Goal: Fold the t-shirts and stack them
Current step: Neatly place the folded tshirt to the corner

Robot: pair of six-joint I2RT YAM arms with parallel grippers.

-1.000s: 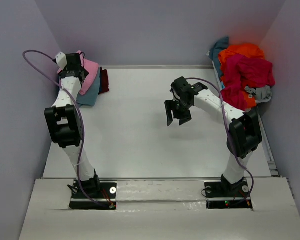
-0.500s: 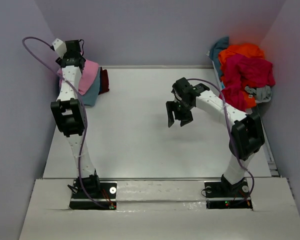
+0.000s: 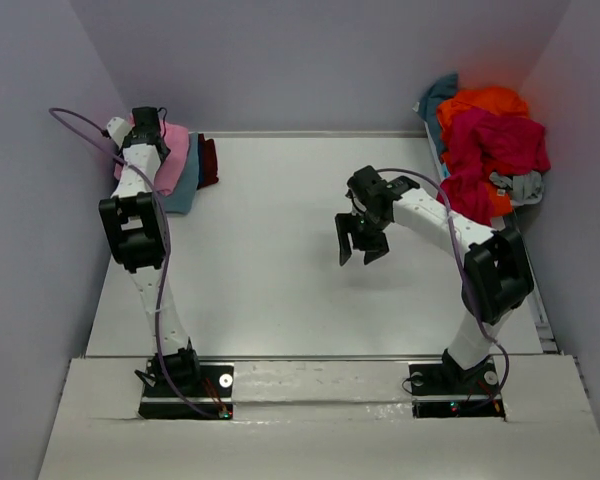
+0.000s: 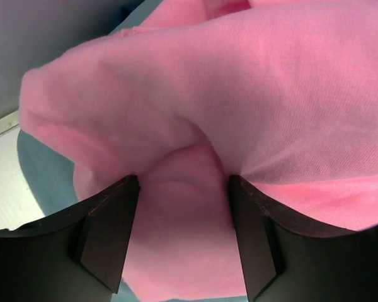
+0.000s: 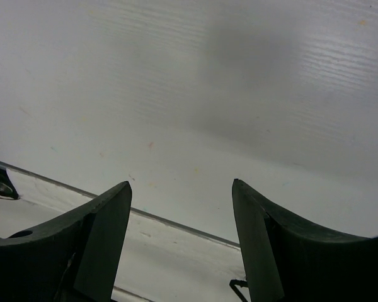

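Here, the left gripper [image 4: 183, 189] sits at the upper left of the overhead frame, down on a light pink cotton t-shirt [image 3: 175, 150] that tops a small folded stack. Beneath the pink layer lie a dusty teal-blue folded t-shirt [image 3: 183, 190] and a dark crimson folded one [image 3: 209, 162], which pokes out on the stack's right. Seen from the wrist, the two black fingers [image 4: 107, 233] stand apart with a soft ridge of pink cloth bulging between them. Whether they are pinching that ridge or have let it go cannot be told.

The right gripper [image 3: 360, 250] hangs over the bare white table [image 3: 270, 220] just right of centre. Its jaws are spread wide, with nothing but tabletop between them.

The unfolded work waits at the upper right of the frame. There a loose heap holds an orange t-shirt [image 3: 480, 102], a crimson-magenta t-shirt [image 3: 495, 145], a teal one [image 3: 440, 95] at the back and a grey scrap of cloth [image 3: 520, 185] on its lower right. The heap sits bunched in the table's top right corner. It lies up and to the right of the right gripper and well apart from the left one. By that geometry the right arm looks the likelier to fetch the next shirt, reaching away from centre toward the crimson-magenta folds on the heap's near side.
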